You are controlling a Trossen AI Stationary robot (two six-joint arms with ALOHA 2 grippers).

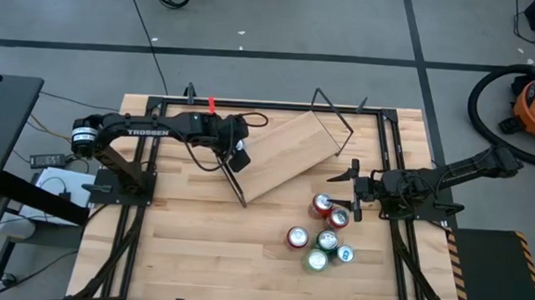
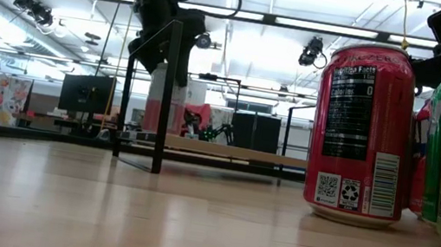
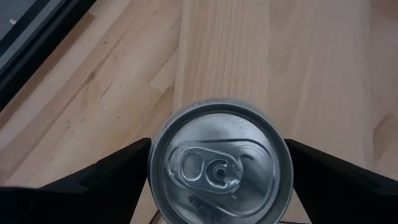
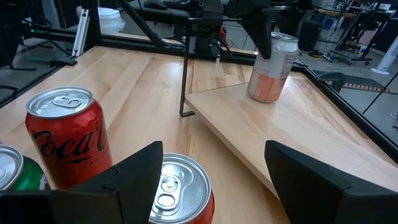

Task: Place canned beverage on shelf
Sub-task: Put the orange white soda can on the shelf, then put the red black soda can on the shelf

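Can on shelf, left claw clamped.
Left claw [image 3: 217, 180] grips can [image 4: 272, 67] standing on shelf [image 1: 286, 156]; right claw [image 4: 214, 171] spread above red can [image 4: 177, 193].

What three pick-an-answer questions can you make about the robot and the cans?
1. Where is the can in the left gripper? A on the shelf; B on the floor; C lying in the middle of the can group.
2. What colour is the Coca-Cola can? A blue; B red; C yellow.
3. How is the right gripper? A open; B shut on the shelf; C out of sight.
Answers: 1 A, its base seems to meet the shelf. 2 B, its side shows red. 3 A, its fingers stand wide apart.
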